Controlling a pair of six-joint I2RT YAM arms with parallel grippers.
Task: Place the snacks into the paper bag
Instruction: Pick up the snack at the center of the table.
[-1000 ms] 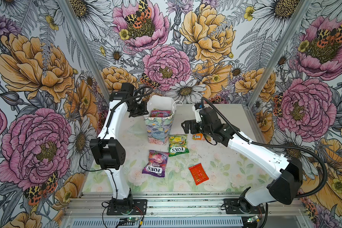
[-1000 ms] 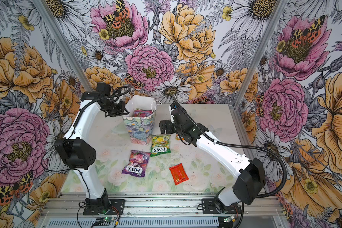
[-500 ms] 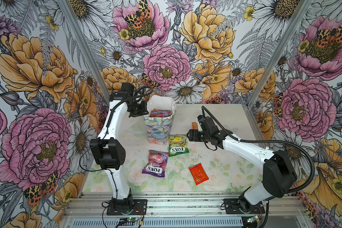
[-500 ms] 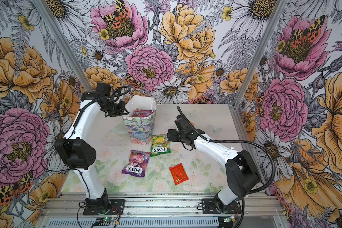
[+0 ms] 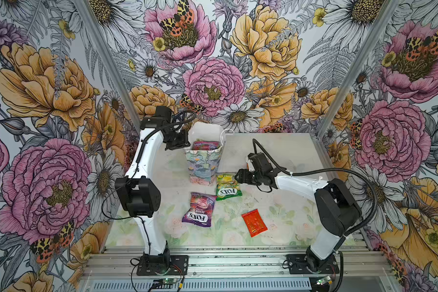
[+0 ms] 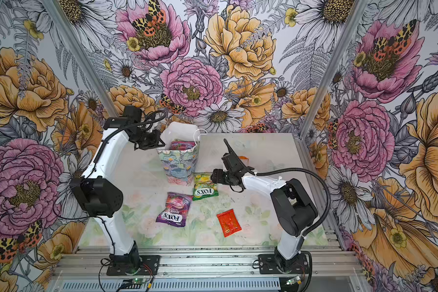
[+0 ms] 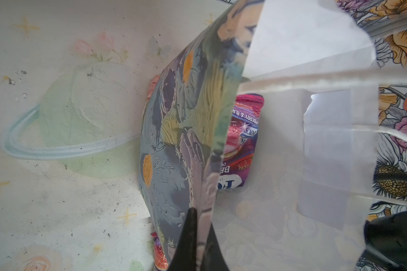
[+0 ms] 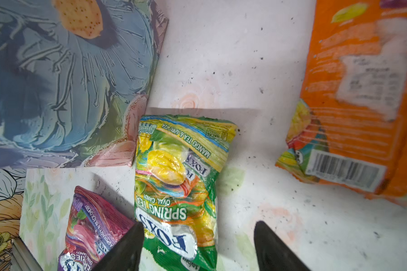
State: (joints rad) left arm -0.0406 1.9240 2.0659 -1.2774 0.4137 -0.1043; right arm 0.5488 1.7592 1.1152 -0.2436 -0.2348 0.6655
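**Flowered Booth, Pastel Tabletop**

The table [image 5: 276,151] is covered by a pale mat printed with faint roses and leaves and peppered with dark specks. In the left wrist view the mat shows a green ringed planet [image 7: 80,112] and small yellow crosses [image 7: 127,215]. 3 wallpapered walls [image 5: 213,83] rise around it, crowded with big pink and orange blooms, white daisies and spotted moths. 2 slanting metal posts [image 5: 108,59] mark the back corners. A grooved aluminium rail [image 5: 238,263] runs along the front edge. Beneath it are a slotted grille [image 5: 238,285] and a small circuit board [image 5: 166,281] glowing green.
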